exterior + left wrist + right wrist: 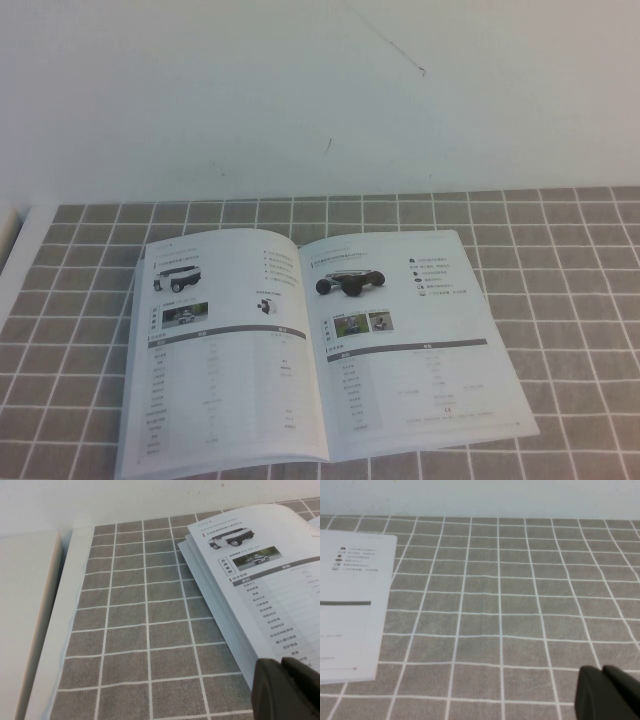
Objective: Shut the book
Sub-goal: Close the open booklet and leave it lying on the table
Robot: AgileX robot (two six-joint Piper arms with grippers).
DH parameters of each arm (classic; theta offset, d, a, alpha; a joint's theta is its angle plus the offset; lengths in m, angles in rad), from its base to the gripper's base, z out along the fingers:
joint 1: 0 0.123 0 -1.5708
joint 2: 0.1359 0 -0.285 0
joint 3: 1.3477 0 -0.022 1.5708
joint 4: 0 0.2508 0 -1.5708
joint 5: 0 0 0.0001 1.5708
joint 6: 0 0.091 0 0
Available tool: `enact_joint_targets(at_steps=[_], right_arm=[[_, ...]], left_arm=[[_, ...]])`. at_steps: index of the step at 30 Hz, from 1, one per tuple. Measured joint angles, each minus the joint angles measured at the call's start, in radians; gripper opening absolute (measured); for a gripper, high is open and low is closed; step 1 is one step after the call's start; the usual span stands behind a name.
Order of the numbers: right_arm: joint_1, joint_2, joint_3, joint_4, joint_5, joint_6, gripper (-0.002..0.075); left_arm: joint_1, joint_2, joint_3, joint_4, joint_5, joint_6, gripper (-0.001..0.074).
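Left gripper (283, 674): closed on nothing, its dark fingers pressed together. It sits low, just beside the outer edge of the book's left-hand page, and is not in the high view.
Right gripper (604, 679): closed and empty. It sits over bare cloth, apart from the right-hand page, and is also out of the high view.
Book (320, 350): lies open and face up in the lower centre of the high view, with its spine running up the frame and its near edge at the bottom border.
Handling: judged light and thin, with limp, probably slick paper pages that are likely to bend or slide rather than lift as a board.
Hold point: the free outer edge of one half looks best. The left stack is slightly fanned, which offers a lip to get under.
Cloth (560, 300): grey with white checks, under everything.
Count: one book, one cloth, two grippers.
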Motion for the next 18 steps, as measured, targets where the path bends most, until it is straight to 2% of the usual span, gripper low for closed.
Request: enact_joint_targets(at_steps=[18], right_arm=[[0.0,0.0,0.0,0.0,0.0,0.0,-0.0003]], left_arm=[[0.0,0.0,0.0,0.017,-0.01,0.0,-0.0004]])
